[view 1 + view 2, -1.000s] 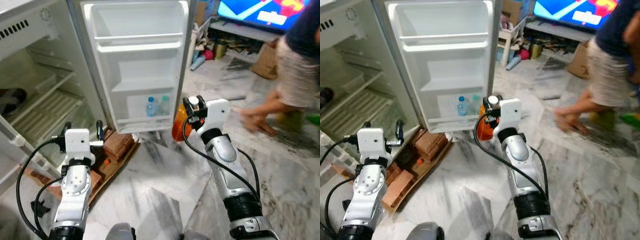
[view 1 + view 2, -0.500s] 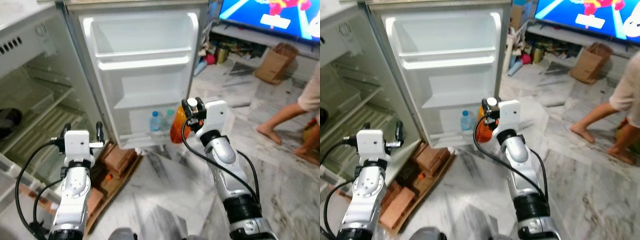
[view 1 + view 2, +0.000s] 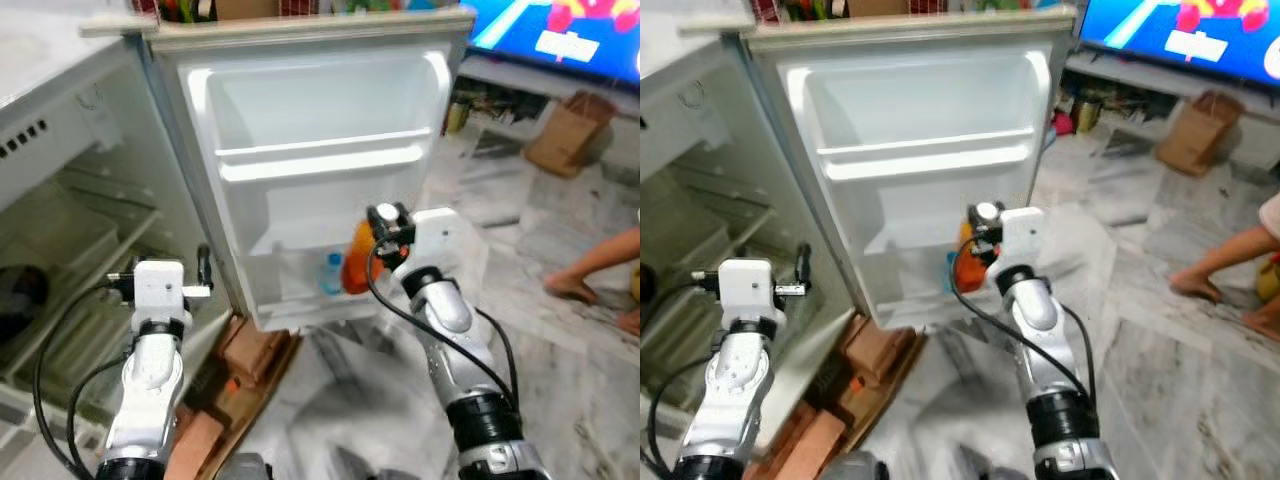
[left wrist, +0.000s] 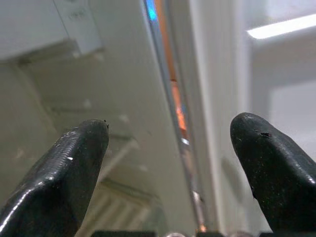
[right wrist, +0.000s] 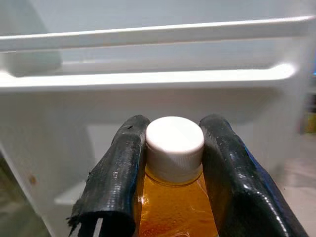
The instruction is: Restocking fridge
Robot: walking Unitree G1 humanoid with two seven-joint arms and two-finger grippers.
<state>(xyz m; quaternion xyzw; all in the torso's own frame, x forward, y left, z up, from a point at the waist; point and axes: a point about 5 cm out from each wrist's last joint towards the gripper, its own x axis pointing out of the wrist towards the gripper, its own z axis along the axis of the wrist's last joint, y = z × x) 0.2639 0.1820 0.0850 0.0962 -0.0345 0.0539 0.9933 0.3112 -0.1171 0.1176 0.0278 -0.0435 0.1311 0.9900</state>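
1. Before the open fridge door (image 3: 320,190): right pincer (image 5: 173,173) pinching orange bottle (image 5: 174,217) at its white cap (image 5: 175,140).
2. Water bottle (image 3: 331,273) on bottom door shelf.
3. Left pincer (image 4: 170,163) spread, beside door edge.

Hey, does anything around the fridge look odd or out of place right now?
Yes: broken bricks and flattened cardboard lie on the floor right under the open fridge door, odd for a kitchen floor. The orange bottle sits upright in the right gripper, nothing spilled.
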